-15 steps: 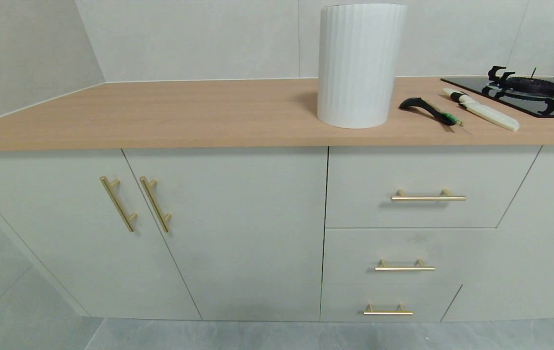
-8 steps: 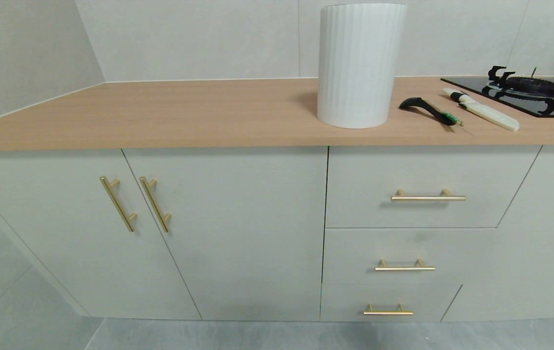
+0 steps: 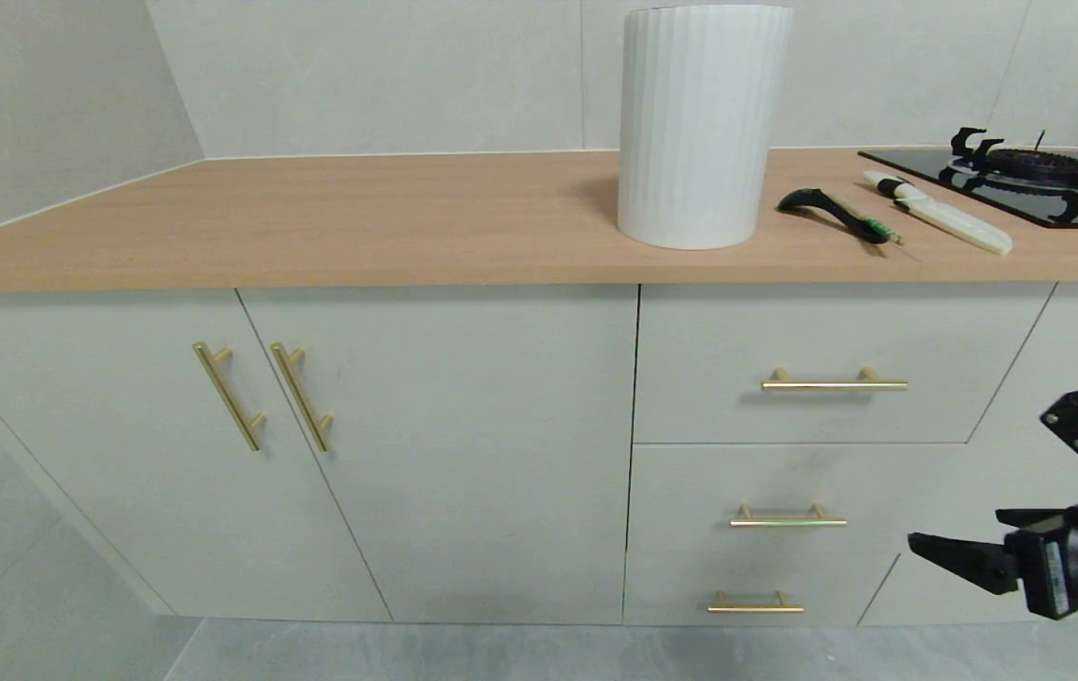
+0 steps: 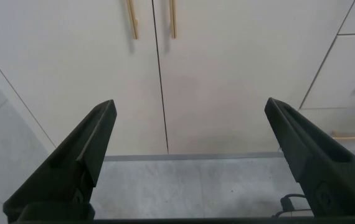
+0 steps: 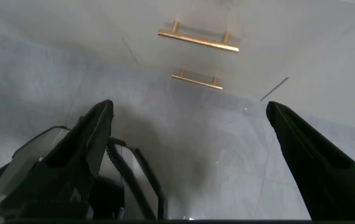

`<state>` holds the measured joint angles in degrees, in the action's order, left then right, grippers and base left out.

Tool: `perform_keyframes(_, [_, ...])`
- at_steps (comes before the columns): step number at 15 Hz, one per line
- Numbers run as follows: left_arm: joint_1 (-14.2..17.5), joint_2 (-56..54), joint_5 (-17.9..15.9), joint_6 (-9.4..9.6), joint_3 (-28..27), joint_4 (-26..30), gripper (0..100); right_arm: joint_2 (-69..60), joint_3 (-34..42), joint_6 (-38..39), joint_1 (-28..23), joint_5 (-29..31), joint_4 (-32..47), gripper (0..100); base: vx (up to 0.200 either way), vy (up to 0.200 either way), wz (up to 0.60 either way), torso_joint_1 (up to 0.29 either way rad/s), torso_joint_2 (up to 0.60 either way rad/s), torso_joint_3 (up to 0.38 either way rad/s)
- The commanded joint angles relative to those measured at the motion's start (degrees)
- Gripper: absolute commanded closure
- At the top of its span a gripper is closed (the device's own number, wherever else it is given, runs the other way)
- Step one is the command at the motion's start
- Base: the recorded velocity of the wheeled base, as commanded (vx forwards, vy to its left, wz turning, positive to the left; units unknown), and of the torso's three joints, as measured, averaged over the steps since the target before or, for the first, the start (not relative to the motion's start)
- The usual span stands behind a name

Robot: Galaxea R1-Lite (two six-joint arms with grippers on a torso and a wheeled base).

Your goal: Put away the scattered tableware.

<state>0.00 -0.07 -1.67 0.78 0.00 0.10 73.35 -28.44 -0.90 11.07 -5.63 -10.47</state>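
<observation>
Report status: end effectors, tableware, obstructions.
Left end effector open, empty. Right end effector open, empty, low near the drawers. Peeler and knife lie on the counter, untouched. Tall white canister stands beside the peeler.

The head camera looks forward and down at the light wood-topped counter from mid-distance. Both wrist cameras sit low and close, facing the pale grey cabinet front that the head view shares.
</observation>
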Motion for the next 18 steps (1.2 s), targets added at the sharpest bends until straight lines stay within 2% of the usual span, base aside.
perform_keyframes(1, [0.0,0.07,0.0,0.01,0.0,-0.01,0,13.4,-0.83,0.11,0.97,0.36,-6.67,0,0.0,0.0,0.0,0.0,0.0,0.0])
perform_keyframes(4, [0.0,0.07,0.0,0.01,0.0,-0.01,0,23.07,-1.35,0.11,0.97,0.53,-15.54,0,0.0,0.0,0.0,0.0,0.0,0.0])
perform_keyframes(8, [0.0,0.07,0.0,0.01,0.0,-0.01,0,33.61,-1.44,0.64,1.68,1.41,-23.63,0,0.0,0.0,0.0,0.0,0.0,0.0])
perform_keyframes(11, [0.0,0.07,0.0,0.01,0.0,-0.01,0,40.2,-1.35,3.19,3.35,4.4,-30.92,0,0.0,0.0,0.0,0.0,0.0,0.0])
perform_keyframes(18, [0.0,0.07,0.0,0.01,0.0,-0.01,0,51.72,-1.97,7.23,3.78,12.4,-49.12,0,0.0,0.0,0.0,0.0,0.0,0.0])
